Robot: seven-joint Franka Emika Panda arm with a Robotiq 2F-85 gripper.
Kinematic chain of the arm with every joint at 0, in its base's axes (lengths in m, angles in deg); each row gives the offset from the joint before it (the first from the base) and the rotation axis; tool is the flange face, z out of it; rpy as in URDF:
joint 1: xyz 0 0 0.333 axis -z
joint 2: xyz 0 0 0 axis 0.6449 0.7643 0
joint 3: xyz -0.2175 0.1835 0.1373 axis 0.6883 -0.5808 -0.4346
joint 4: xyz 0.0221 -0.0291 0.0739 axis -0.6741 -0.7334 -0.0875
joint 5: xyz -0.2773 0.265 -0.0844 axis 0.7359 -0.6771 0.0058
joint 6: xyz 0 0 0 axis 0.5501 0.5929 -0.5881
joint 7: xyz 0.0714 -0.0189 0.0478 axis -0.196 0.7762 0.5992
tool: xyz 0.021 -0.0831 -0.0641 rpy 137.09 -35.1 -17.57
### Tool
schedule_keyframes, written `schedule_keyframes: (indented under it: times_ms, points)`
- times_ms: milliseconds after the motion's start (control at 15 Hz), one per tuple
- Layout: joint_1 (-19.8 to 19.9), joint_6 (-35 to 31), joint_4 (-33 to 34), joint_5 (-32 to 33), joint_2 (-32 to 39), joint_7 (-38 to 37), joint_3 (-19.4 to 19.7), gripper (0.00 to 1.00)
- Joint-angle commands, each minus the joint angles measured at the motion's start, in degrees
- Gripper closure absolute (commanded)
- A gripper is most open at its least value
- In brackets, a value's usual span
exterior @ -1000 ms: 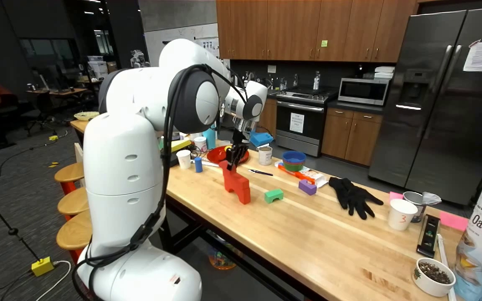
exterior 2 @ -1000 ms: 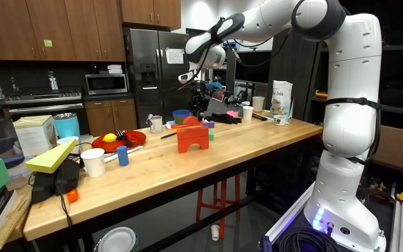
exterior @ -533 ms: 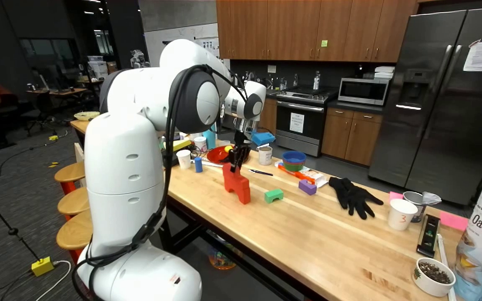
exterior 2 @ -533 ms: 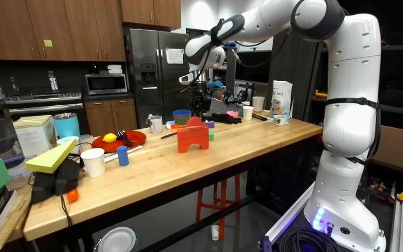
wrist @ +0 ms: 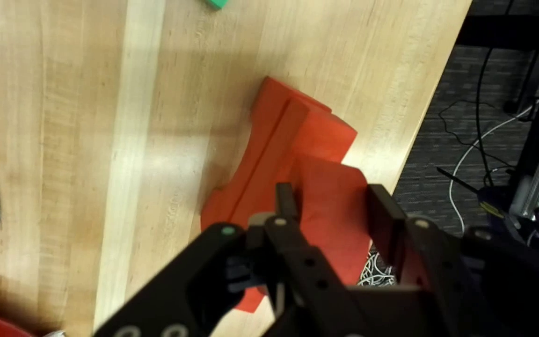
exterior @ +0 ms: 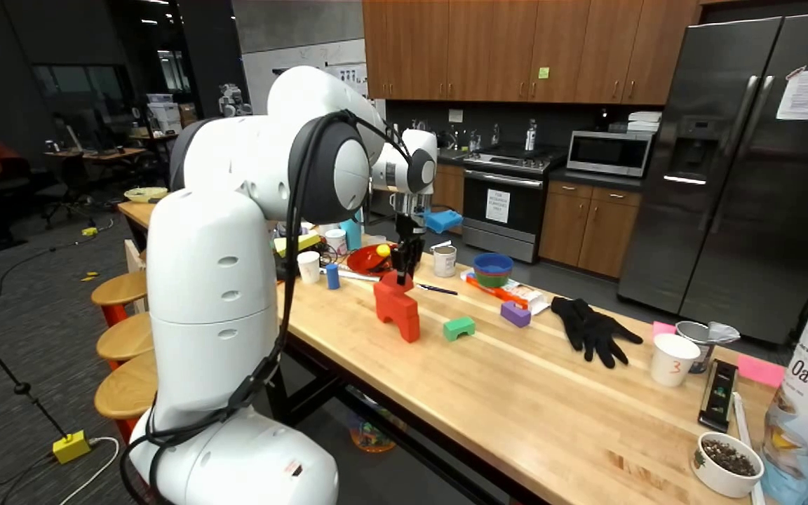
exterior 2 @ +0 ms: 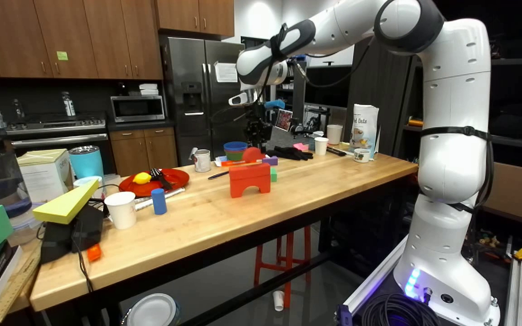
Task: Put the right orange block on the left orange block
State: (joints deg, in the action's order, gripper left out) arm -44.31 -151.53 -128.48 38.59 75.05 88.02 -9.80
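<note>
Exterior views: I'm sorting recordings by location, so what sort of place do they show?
Probably a kitchen area within a lab: the stove and refrigerator suggest a kitchen, while the robot arm hints at lab use.

I have the upper block (wrist: 332, 229) in my tool (wrist: 331, 201) above the lower block (exterior 2: 249, 175) on the worktop (exterior: 551, 393), touching it or not I can't tell, with the dish (exterior 2: 182, 179) and cylinder (exterior 2: 158, 202) left of the tool in both exterior views, the gloves (exterior: 592, 332) to its right and the bag (exterior: 805, 403) farther right.
</note>
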Motion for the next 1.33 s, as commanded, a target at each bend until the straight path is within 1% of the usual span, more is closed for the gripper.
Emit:
schedule_keyframes:
  times_ms: [0, 333, 800, 1267]
  points:
    - [0.6, -0.5, 1.5, 0.7, 0.6, 1.0, -0.9, 0.84]
    - [1.0, 1.6, 1.7, -0.9, 0.6, 0.6, -1.0, 0.84]
    - [1.7, 3.9, 1.6, -6.0, 0.7, 0.6, -0.9, 0.84]
    - [2.1, 3.7, 2.9, -7.5, 2.3, 0.8, -0.9, 0.84]
